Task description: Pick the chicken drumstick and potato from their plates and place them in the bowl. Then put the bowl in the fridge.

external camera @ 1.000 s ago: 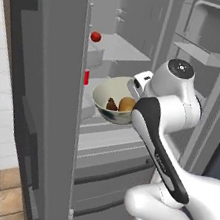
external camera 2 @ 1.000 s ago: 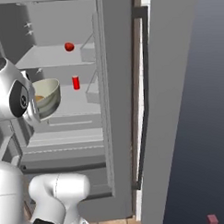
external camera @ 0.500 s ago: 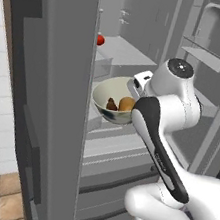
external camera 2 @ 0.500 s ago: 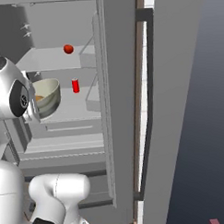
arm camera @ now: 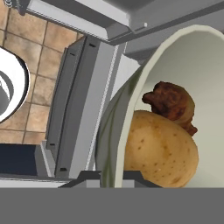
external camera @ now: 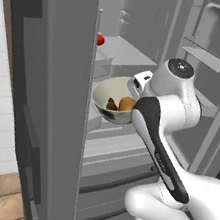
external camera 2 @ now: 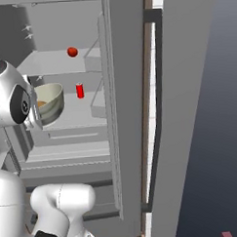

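My gripper is shut on the rim of the cream-white bowl, which it holds tilted in the air. Inside the bowl lie the golden potato and the dark brown chicken drumstick, touching each other. The hand view shows the potato close up, with the drumstick behind it against the bowl wall. The bowl hangs at the mouth of the open grey fridge, about level with a middle shelf. The two plates are out of view.
A small red ball rests on the upper shelf. A red can stands on the middle shelf, right of the bowl. The fridge doors stand open on both sides. Drawers sit below.
The whole picture has shifted, mostly in the left base view, so the base has moved relative to the fridge. The bowl stays in my gripper with both foods inside.
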### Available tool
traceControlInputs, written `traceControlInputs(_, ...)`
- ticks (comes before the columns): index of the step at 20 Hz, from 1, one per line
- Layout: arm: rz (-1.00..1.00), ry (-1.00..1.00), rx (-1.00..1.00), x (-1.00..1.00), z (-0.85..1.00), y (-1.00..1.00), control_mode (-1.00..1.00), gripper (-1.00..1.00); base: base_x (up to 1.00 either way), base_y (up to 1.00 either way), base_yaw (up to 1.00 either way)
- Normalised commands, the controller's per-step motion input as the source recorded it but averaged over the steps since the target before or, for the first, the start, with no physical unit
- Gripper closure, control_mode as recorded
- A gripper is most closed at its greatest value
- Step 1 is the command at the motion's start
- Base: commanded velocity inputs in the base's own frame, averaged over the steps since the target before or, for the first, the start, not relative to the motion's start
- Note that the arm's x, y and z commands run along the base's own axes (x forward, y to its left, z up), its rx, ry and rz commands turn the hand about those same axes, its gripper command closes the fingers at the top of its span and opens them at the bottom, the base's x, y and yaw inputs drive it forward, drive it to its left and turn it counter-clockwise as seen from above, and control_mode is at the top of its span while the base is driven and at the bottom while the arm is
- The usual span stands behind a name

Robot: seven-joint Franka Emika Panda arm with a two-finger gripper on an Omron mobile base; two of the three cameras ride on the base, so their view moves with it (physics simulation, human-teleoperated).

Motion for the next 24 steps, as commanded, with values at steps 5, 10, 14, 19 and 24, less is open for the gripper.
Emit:
traceControlInputs(5, 0.0, 0.0, 0.0, 0.0, 0.0, 0.0, 1.0, 1.0, 0.0, 0.0, 0.0)
traceControlInputs(10, 0.0, 0.0, 0.0, 0.0, 0.0, 0.0, -1.0, 1.0, 0.0, 0.0, 0.0)
traceControlInputs(14, 0.0, 0.0, 0.0, 0.0, 0.0, 0.0, -1.0, 1.0, 0.0, 0.0, 0.0)
traceControlInputs(19, 0.0, 0.0, 0.0, 0.0, 0.0, 0.0, -1.0, 1.0, 0.0, 0.0, 0.0)
traceControlInputs(24, 0.0, 0.0, 0.0, 0.0, 0.0, 0.0, -1.0, 1.0, 0.0, 0.0, 0.0)
